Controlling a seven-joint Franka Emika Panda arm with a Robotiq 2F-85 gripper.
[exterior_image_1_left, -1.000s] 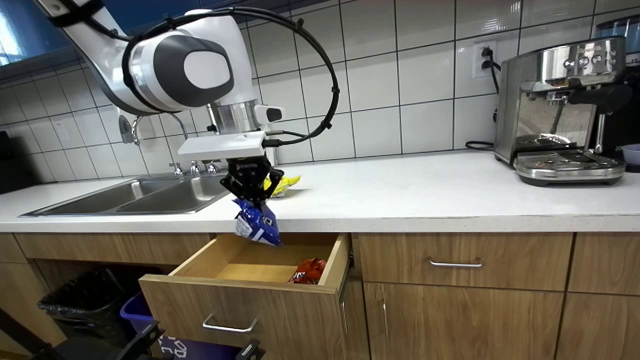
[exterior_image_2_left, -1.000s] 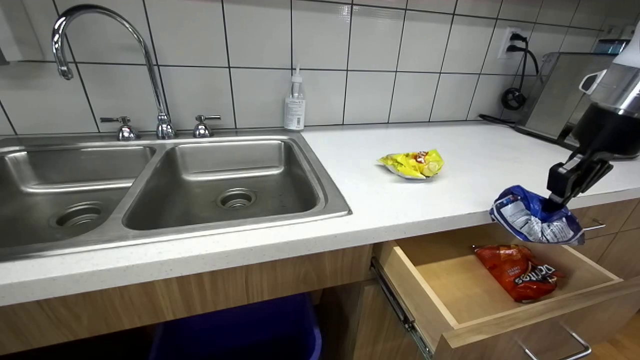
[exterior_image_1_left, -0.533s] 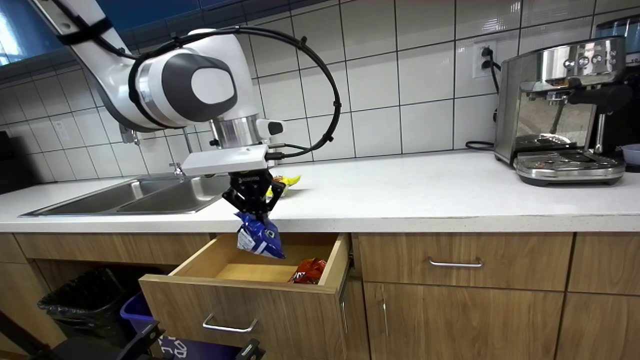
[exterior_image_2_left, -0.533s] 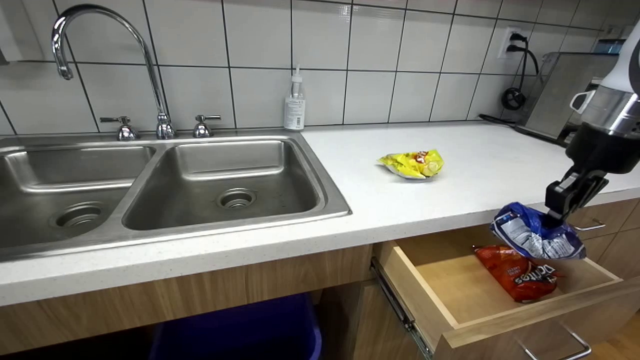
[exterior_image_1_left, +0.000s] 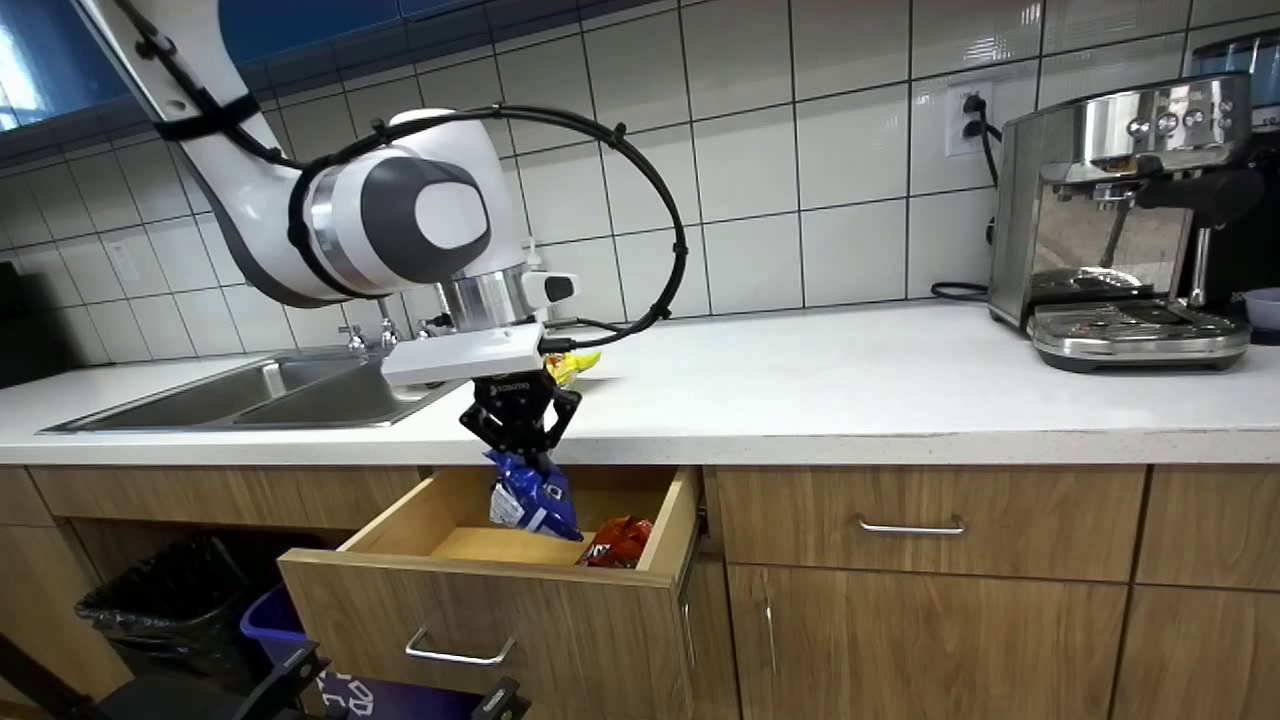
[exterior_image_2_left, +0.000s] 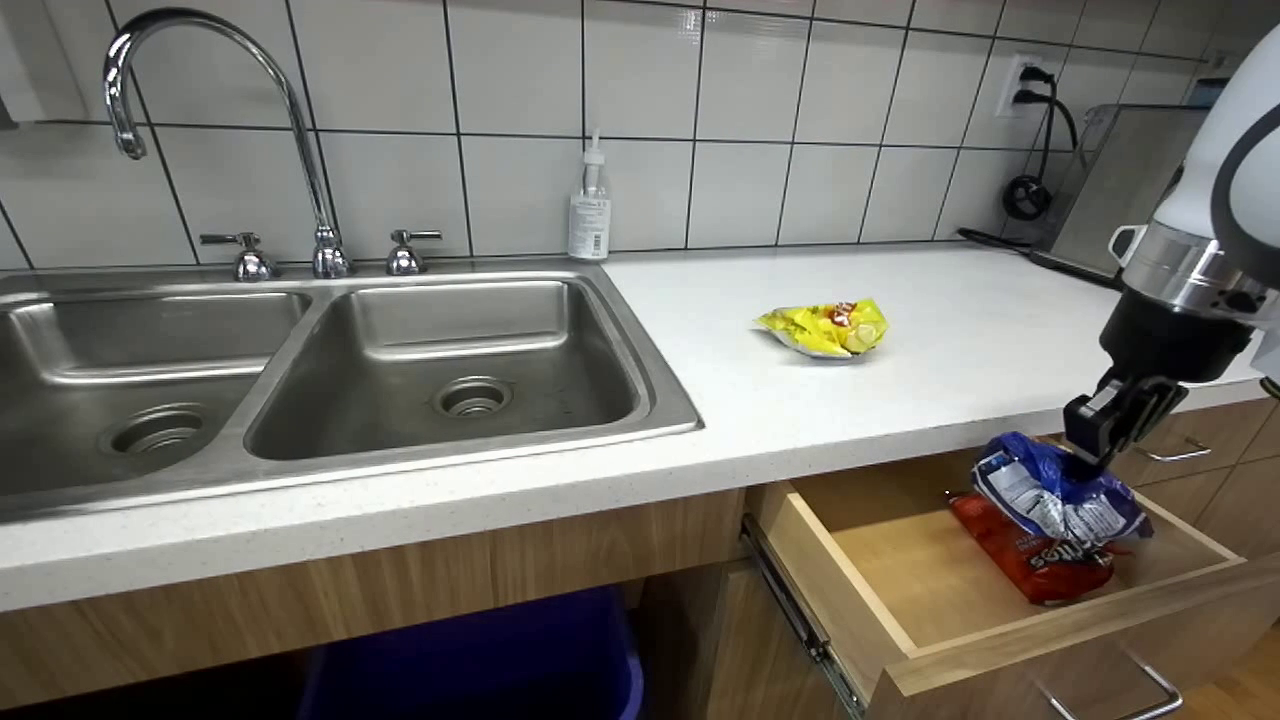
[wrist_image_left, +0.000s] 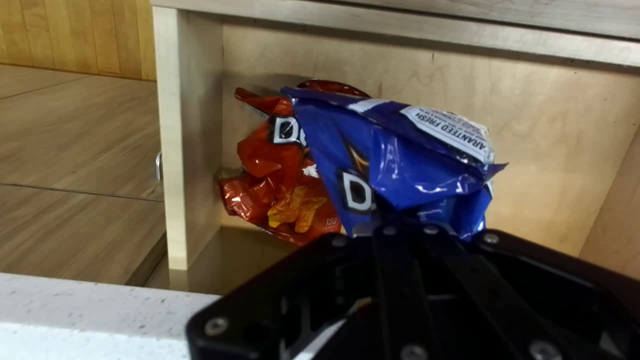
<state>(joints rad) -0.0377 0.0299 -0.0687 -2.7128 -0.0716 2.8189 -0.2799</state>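
Pale wall tiles (exterior_image_1_left: 740, 160) with dark joints rise behind a white countertop (exterior_image_1_left: 800, 390). Near its back edge stands an espresso machine (exterior_image_1_left: 1075, 240); a double sink (exterior_image_2_left: 660, 390) is let into the surface, with a pump bottle (exterior_image_2_left: 590, 220) at the sink's back corner, and a yellow bag (exterior_image_2_left: 825, 328) lies between sink and machine. Below the front edge a drawer (exterior_image_1_left: 560, 620) is pulled out, and a purple-blue bin (exterior_image_2_left: 480, 650) stands under the sink side.

Over the drawer, the gripper (exterior_image_1_left: 535, 460) has its fingers pressed together on the edge of a blue bag (exterior_image_2_left: 1065, 510), which hangs tilted. A red bag (wrist_image_left: 280, 162) lies on the drawer floor near the side wall toward the machine, partly hidden by the blue one; whether they touch cannot be told. The countertop's front edge runs just beside the gripper.

Since a second ago the arm (exterior_image_1_left: 400, 215), gripper and blue bag have come down: the red bag, then seen almost whole in an exterior view, is now overlapped. The yellow bag and drawer have stayed put.

Blue and red bags are both crinkled, glossy film, the blue one with a white printed panel. Smooth pale wood lines the drawer; its grained brown front carries a metal handle (exterior_image_1_left: 460, 657).
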